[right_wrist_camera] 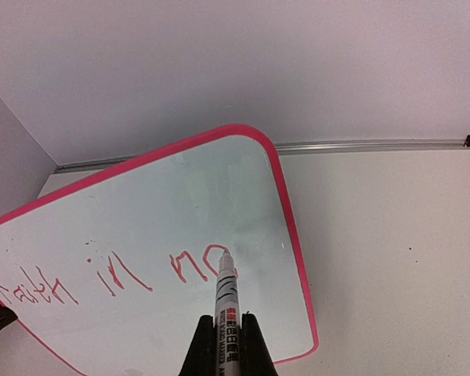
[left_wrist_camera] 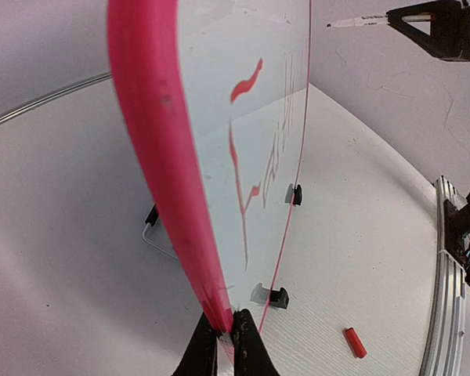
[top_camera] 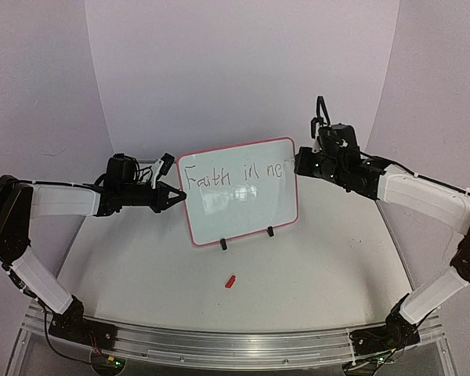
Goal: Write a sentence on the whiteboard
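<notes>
The whiteboard (top_camera: 239,192) stands upright on two black feet at the table's middle, with a red-pink rim. The sentence (top_camera: 235,174) reads "Faith in ne" in one line near the top; it also shows in the right wrist view (right_wrist_camera: 102,274). My left gripper (top_camera: 178,196) is shut on the board's left edge, seen in the left wrist view (left_wrist_camera: 225,333) pinching the rim (left_wrist_camera: 160,133). My right gripper (top_camera: 299,162) is shut on a white marker (right_wrist_camera: 225,301), whose tip touches the board at the letter "e".
A small red marker cap (top_camera: 230,280) lies on the table in front of the board, also in the left wrist view (left_wrist_camera: 356,342). A metal rail (top_camera: 235,341) runs along the near edge. A flat white wall stands behind.
</notes>
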`<state>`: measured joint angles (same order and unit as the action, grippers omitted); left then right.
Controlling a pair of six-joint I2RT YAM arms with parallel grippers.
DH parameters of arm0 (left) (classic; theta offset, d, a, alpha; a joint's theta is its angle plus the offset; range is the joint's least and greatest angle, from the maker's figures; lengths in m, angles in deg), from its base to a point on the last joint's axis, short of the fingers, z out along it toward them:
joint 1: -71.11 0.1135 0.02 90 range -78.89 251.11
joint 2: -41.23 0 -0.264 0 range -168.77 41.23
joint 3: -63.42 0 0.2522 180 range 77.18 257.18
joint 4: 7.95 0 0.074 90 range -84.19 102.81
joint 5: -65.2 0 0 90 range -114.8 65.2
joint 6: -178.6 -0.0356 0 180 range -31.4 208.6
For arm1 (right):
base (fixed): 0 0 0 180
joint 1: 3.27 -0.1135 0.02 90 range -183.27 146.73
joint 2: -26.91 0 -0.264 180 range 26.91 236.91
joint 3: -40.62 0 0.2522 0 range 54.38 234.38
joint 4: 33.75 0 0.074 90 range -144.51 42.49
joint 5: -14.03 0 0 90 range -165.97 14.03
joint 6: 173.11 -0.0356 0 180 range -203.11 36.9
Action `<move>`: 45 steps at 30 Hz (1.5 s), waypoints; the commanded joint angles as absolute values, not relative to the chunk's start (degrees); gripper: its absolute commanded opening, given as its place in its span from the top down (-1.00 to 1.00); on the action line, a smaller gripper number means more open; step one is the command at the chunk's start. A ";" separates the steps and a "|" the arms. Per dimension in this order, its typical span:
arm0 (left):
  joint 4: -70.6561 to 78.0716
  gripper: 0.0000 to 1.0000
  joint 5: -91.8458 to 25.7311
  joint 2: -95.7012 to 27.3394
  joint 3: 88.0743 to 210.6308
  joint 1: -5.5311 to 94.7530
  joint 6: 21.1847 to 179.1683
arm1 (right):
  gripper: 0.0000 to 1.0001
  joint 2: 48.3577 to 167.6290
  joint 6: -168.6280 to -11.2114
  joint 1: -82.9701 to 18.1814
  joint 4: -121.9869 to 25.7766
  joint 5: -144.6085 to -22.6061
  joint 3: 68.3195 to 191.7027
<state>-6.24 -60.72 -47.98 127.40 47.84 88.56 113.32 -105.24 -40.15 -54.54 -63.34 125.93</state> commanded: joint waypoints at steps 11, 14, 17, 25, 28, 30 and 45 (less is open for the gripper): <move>-4.39 1.00 -56.52 -48.40 127.81 47.89 84.56 | 1.00 116.01 -102.81 -39.86 -52.75 -62.47 129.62; -4.38 1.00 -56.48 -48.35 127.81 47.88 84.53 | 1.00 116.87 -102.69 -39.77 -52.75 -62.40 130.04; -4.38 1.00 -56.39 -48.45 127.81 47.90 84.49 | 1.00 117.45 -102.58 -39.75 -52.78 -61.84 130.01; -4.42 1.00 -56.46 -48.69 127.79 47.90 84.55 | 1.00 117.31 -102.87 -39.76 -53.18 -60.51 128.25; -4.47 1.00 -56.49 -48.60 127.81 47.90 84.54 | 1.00 117.53 -103.17 -39.66 -53.56 -60.28 127.15; -4.47 1.00 -56.48 -48.60 127.81 47.90 84.55 | 1.00 117.89 -103.48 -39.65 -54.11 -60.31 126.48; -4.38 1.00 -56.52 -48.25 127.71 47.86 84.44 | 1.00 118.59 -104.06 -39.52 -55.24 -59.89 126.01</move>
<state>-6.26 -60.70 -47.98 127.40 47.84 88.59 117.89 -103.75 -39.82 -55.24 -61.62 125.93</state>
